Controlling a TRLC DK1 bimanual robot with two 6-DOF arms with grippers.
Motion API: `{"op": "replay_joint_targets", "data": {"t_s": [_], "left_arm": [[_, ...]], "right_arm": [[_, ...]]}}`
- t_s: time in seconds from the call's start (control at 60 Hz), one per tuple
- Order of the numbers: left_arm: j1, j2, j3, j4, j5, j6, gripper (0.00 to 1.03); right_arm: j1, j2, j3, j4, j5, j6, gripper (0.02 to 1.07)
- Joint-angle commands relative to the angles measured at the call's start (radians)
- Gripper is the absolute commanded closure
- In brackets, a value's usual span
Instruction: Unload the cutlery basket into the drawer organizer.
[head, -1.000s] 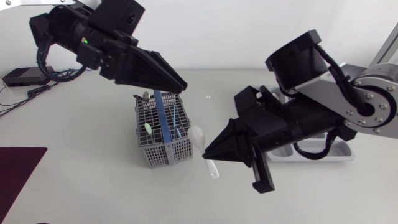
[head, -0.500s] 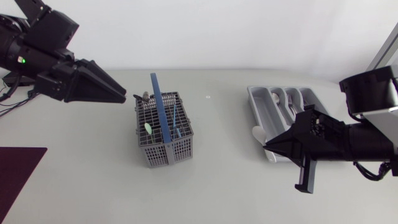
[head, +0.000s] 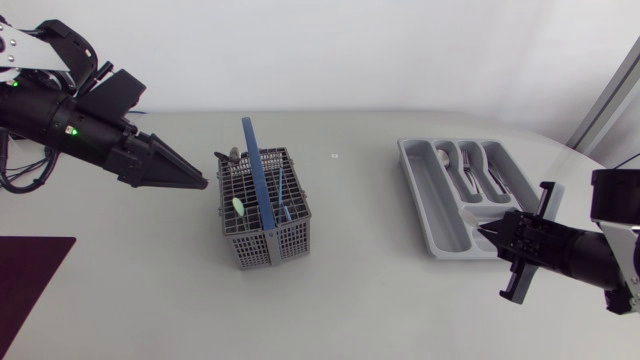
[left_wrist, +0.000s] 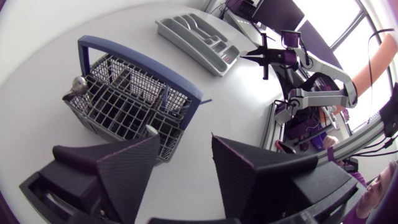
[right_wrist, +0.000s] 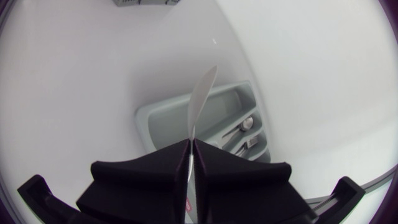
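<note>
- Since a second ago the right gripper (head: 484, 229) has carried the white spoon (right_wrist: 202, 99) away from the cutlery basket (head: 262, 212) and across to the tabletop's right side. It now sits at the near end of the drawer organizer (head: 438, 205). The left gripper (head: 198, 182) has backed off the basket's far rim toward the left edge.
- The step in hand looks like the delivery of one spoon. In the right wrist view the two fingers are clenched on the spoon's handle, and its bowl points out ahead over the grey organizer's compartments.
- The next move, I'd judge, calls for lining the spoon up with a free lengthwise slot, lowering it and letting go. The tilt matters, since the handle is pinched edge-on.
- The left gripper hangs just beside the basket's left wall, apart from it. In its own wrist view the fingers are spread and hold nothing, with the basket ahead of them.
- The basket stands near the tabletop's middle, a little toward the left. It still holds a blue utensil (head: 285, 200), a pale-tipped piece (head: 238, 207) and something metal (head: 235, 155) at its far corner.
- Its upright blue handle (head: 256, 170) arches across the middle, so the next reach must come in on one side of it.
- The organizer's far compartments already hold metal cutlery (head: 463, 165), which narrows where the spoon can go.
- A dark mat (head: 30, 275) lies at the near left corner, well clear of the work.
</note>
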Motion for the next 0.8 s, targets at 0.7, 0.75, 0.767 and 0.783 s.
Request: {"op": "replay_joint_targets", "data": {"t_s": [0.7, 0.75, 0.767, 0.783], "left_arm": [[-0.001, -0.023, -0.071, 0.014, -0.003, -0.030, 0.29], [-0.003, -0.028, -0.073, 0.014, -0.003, -0.030, 0.29], [-0.003, -0.029, -0.074, 0.014, -0.003, -0.030, 0.29], [-0.003, -0.032, -0.074, 0.014, -0.003, -0.030, 0.29]], "right_arm": [[-0.224, 0.440, -0.159, 0.594, 0.091, -0.443, 0.87], [-0.224, 0.446, -0.166, 0.610, 0.094, -0.448, 0.74], [-0.224, 0.446, -0.167, 0.614, 0.094, -0.448, 0.67], [-0.226, 0.446, -0.167, 0.614, 0.094, -0.448, 0.62]]}}
